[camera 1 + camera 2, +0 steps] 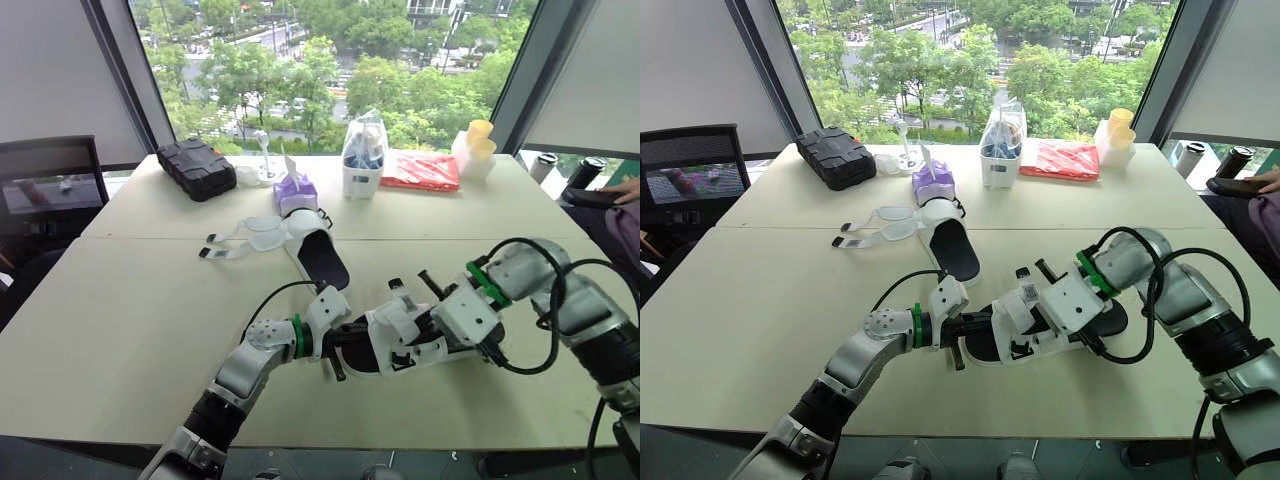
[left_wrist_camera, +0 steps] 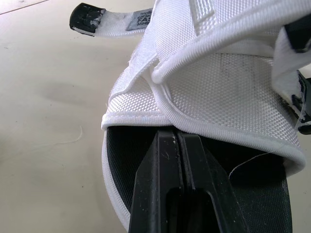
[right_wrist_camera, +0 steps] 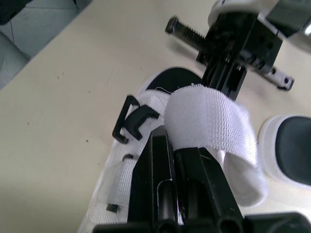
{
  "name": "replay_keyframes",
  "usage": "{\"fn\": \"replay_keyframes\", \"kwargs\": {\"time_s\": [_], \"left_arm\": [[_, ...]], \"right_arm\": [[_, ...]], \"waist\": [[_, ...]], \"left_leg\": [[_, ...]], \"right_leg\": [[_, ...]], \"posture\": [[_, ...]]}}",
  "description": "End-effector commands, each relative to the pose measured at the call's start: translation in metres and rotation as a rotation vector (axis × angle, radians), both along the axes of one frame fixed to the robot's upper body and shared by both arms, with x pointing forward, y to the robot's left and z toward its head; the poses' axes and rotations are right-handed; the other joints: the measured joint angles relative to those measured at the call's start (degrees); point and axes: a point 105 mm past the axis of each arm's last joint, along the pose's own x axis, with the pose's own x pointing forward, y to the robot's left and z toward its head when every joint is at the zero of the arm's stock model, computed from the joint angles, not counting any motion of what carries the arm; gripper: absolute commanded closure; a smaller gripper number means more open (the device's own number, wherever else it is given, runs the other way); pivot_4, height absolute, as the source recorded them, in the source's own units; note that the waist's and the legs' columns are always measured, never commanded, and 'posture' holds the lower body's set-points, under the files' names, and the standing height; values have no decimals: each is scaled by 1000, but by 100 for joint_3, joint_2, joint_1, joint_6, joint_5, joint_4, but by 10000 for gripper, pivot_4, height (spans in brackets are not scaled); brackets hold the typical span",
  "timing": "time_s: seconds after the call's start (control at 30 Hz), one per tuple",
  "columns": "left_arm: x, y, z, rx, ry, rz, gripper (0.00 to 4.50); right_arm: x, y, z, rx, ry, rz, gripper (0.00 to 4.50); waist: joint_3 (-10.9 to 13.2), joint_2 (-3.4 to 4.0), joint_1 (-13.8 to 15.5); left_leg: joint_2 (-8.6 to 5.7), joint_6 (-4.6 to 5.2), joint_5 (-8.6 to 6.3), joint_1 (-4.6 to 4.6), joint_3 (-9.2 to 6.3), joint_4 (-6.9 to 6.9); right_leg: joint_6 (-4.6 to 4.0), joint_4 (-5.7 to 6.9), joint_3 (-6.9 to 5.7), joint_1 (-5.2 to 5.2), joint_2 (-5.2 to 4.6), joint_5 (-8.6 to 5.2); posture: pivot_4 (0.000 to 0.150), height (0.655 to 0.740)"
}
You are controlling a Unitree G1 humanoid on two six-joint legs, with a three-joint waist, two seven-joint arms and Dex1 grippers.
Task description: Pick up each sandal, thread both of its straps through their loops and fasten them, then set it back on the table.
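Head view: two sandals lie on the table (image 1: 120, 320). The far sandal (image 1: 318, 255) has loose straps. The near sandal (image 1: 358, 362) sits between two grippers.

Left wrist view: the left gripper (image 2: 170, 135) is closed against its white top.

Right wrist view: the right gripper (image 3: 172, 145) pinches one strap (image 3: 209, 116).

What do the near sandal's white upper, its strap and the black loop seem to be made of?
The upper: woven synthetic fabric, probably nylon, matte; coarse weave and piped edge show. The strap: soft fuzzy textile, likely hook-and-loop pile; fine ribbed nap. The loop: smooth black, rigid-looking, probably plastic, perhaps coated metal.
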Motion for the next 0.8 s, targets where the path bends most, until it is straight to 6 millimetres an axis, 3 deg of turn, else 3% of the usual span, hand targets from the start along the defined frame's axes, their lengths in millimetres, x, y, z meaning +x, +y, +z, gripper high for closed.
{"fn": "replay_keyframes", "kwargs": {"time_s": [0.03, 0.2, 0.33, 0.63, 0.8], "left_arm": [[5, 5, 3, -24, 22, 35, 45000], [27, 13, 15, -5, -46, 74, 45000], [36, 10, 16, 35, -92, 46, 45000], [27, -7, 14, 22, -88, -28, 45000], [23, -3, 17, 0, -87, -9, 45000]], "right_arm": [[-9, -1, 1, -17, 50, 6, 44527], [-23, -1, -3, -13, 133, -13, 44527], [-16, 1, -2, 18, 141, -66, 44527], [-9, 5, -14, 37, 228, -195, 44527], [-14, 8, -16, 65, 251, -235, 44527]], "waist": [[0, 0, 1], [0, 0, -6], [0, 0, -28], [1, -1, -1], [1, -1, -8]], "left_leg": [[0, 0, 0, 0, 0, 0], [0, 0, 0, 0, -1, 1], [0, -1, 1, 3, 2, 3], [0, -2, 1, -8, 2, -5], [0, -1, 1, -8, 1, -6]], "right_leg": [[0, 0, 0, 0, 0, 0], [-1, 1, 0, 0, 1, 0], [-5, 1, 0, 0, 1, 2], [1, 0, 0, -12, 0, 0], [2, 0, 0, -12, 0, 0]], "posture": [[1500, 7400], [1500, 7400], [1500, 7400], [1500, 7400], [1500, 7400]]}}
